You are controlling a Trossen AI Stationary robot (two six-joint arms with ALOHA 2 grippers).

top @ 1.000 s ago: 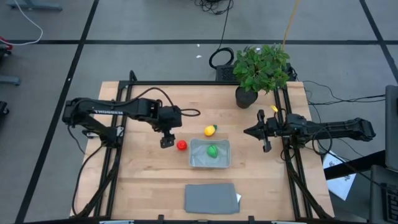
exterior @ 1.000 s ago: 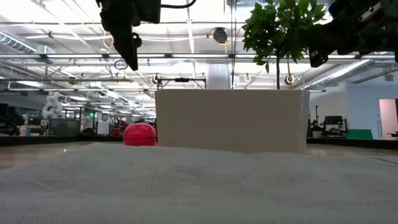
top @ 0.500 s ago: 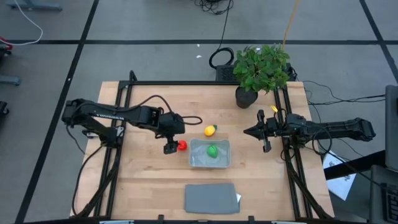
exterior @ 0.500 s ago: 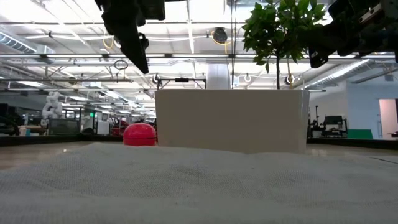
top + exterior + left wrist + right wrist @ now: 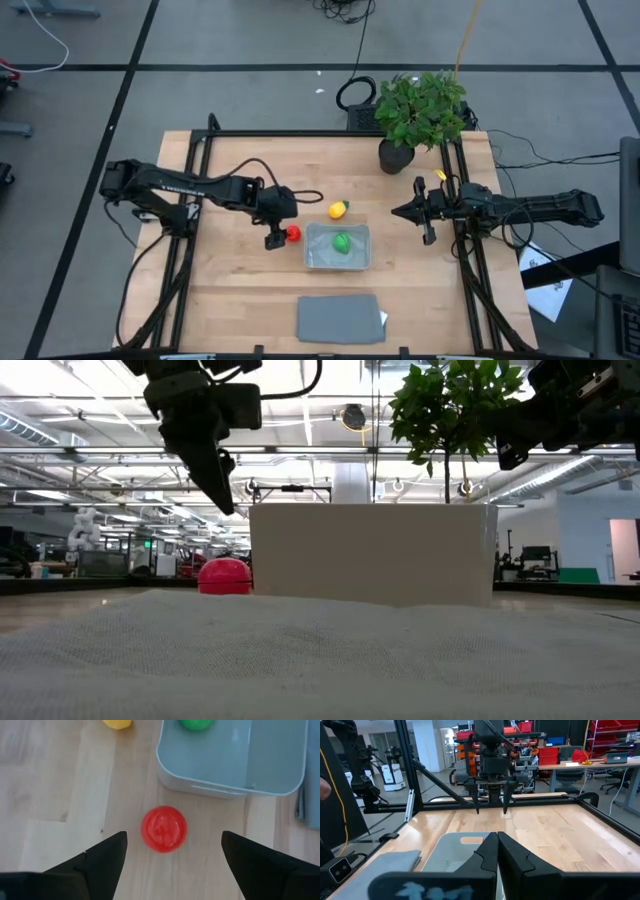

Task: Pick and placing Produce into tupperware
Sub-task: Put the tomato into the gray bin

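The red round piece (image 5: pixel 292 233) (image 5: pixel 163 829) (image 5: pixel 224 575) rests on the wooden table just left of the tupperware (image 5: pixel 337 246) (image 5: pixel 235 760). The green round piece (image 5: pixel 342 241) (image 5: pixel 196 723) lies inside the tupperware. The yellow piece with a green tip (image 5: pixel 339 209) (image 5: pixel 117 723) lies on the table beyond it. My left gripper (image 5: pixel 277 236) (image 5: pixel 172 857) hangs open above the red piece, fingers either side, touching nothing. My right gripper (image 5: pixel 419 212) (image 5: pixel 497 842) waits shut at the table's right side.
A folded grey cloth (image 5: pixel 340 318) lies near the table's near edge. A potted leafy plant (image 5: pixel 420 115) stands at the far right corner. Black frame rails (image 5: pixel 465 240) run along both sides. Bare wood lies left of the red piece.
My left gripper has moved toward the table's right and near side, and come down closer over the red piece. The produce and the tupperware have stayed where they were.
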